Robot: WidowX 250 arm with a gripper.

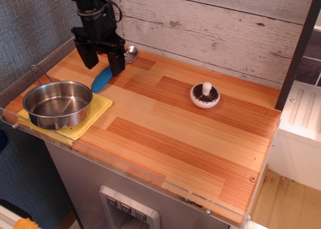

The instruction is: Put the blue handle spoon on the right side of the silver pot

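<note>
The blue handle spoon (104,78) lies on the wooden counter at the back left, its silver bowl (131,52) toward the wall and its blue handle pointing at the pot. The silver pot (57,104) stands on a yellow cloth (95,111) at the left front, with its wire handle to the left. My black gripper (104,63) hangs open over the spoon's handle, one finger on each side of it, and hides the handle's upper part. I cannot tell whether the fingers touch the counter.
A small white and dark mushroom-shaped toy (204,95) stands right of the middle. A whitewashed plank wall (210,28) runs along the back, with a dark post (102,8) behind the gripper. A clear plastic lip (125,176) edges the counter's front and left.
</note>
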